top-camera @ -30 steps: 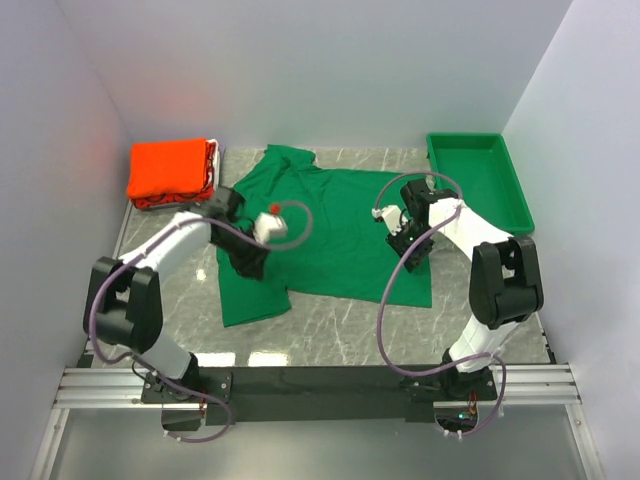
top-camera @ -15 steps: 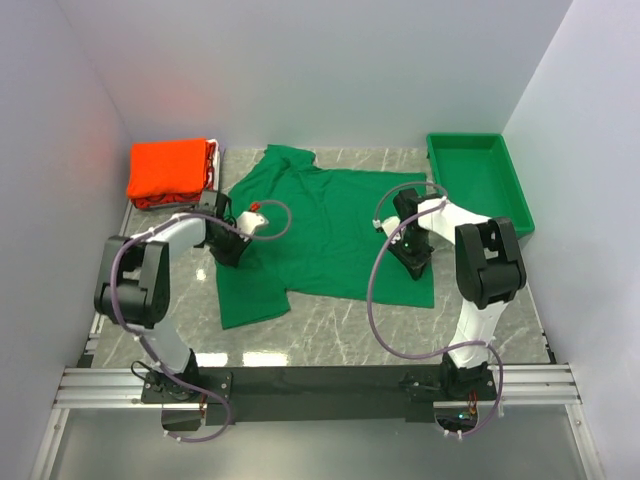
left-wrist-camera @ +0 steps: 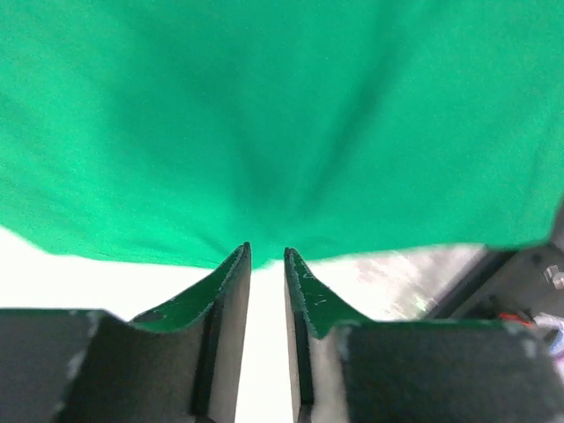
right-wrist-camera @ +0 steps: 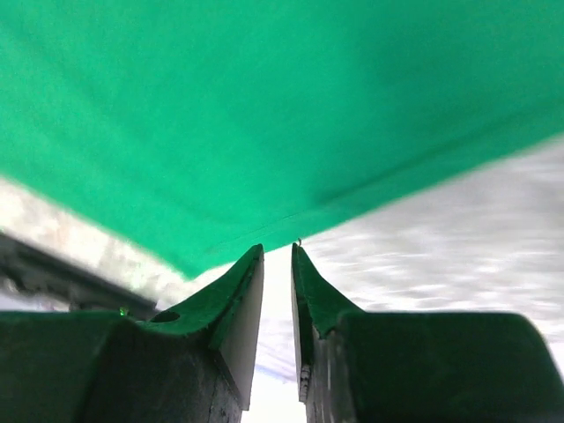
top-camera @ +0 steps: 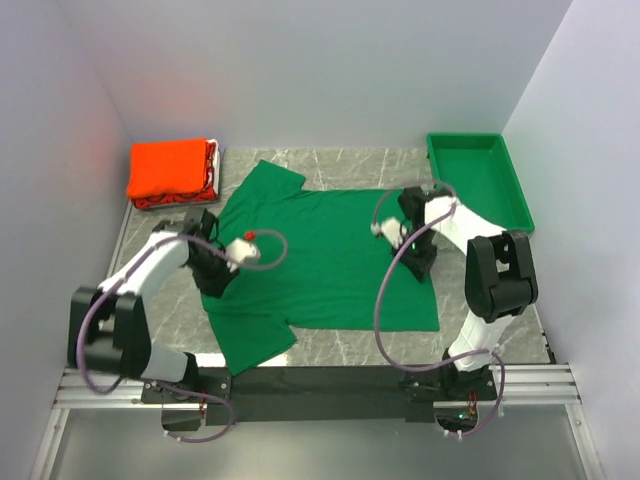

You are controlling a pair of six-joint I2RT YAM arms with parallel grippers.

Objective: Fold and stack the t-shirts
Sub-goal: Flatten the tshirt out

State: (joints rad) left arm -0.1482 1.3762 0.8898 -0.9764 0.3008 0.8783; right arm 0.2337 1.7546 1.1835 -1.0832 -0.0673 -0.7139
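Note:
The dark green t-shirt (top-camera: 320,255) lies spread flat on the marble table, one sleeve at the far left and one hanging toward the front left. My left gripper (top-camera: 213,272) is at the shirt's left side. In the left wrist view its jaws (left-wrist-camera: 267,256) stand narrowly apart, pinched on the cloth's edge (left-wrist-camera: 264,115), which puckers toward the tips. My right gripper (top-camera: 420,262) is at the shirt's right edge. Its jaws (right-wrist-camera: 278,248) are pinched on the hem (right-wrist-camera: 264,106). The orange-red shirts (top-camera: 170,170) lie folded in a stack at the far left corner.
A rigid green plastic tray (top-camera: 465,138) stands at the far right corner against the wall. White walls enclose the table on three sides. The arms' mounting rail (top-camera: 320,385) runs along the near edge, close to the shirt's front sleeve.
Both grippers have moved toward the near edge and pulled the green shirt with them. It now lies flatter and closer to the front, its far sleeve smoothed out.

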